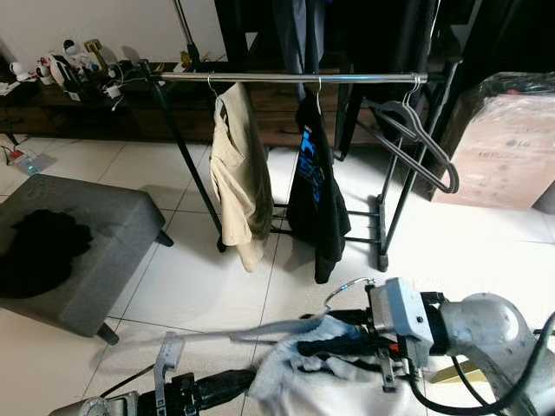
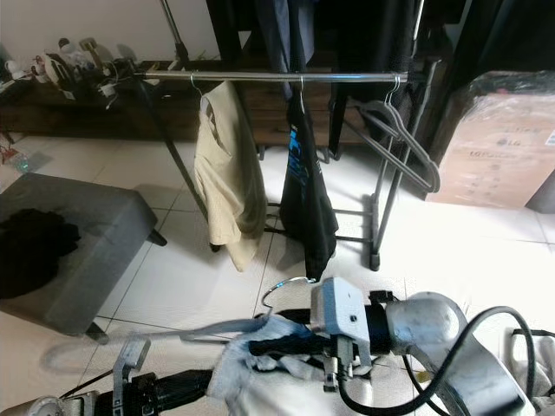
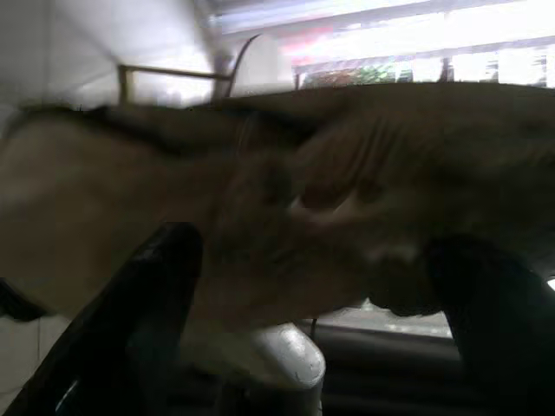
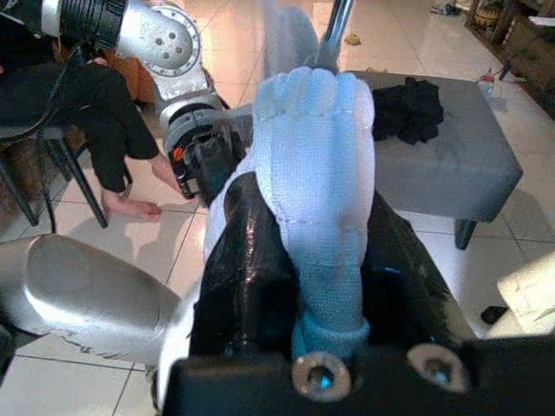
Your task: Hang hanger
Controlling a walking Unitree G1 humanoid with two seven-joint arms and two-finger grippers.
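Glossy tile floor (image 1: 486, 251) | right tool (image 1: 303, 348) pinching soft ribbed cloth (image 1: 290, 368)

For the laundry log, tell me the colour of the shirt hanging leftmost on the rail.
Beige shirt, clearest in the left eye view.

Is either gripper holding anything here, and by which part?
Only the right one holds the hanger with the pale garment: right gripper clamps the cloth-covered neck below the hook, left gripper is open and holds nothing.

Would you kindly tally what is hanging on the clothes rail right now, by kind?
Beige garment: 1
Black garment with blue print: 1
Empty grey hangers: cluster, taken as 1; exact number unclear
Total on the rail: 3 items
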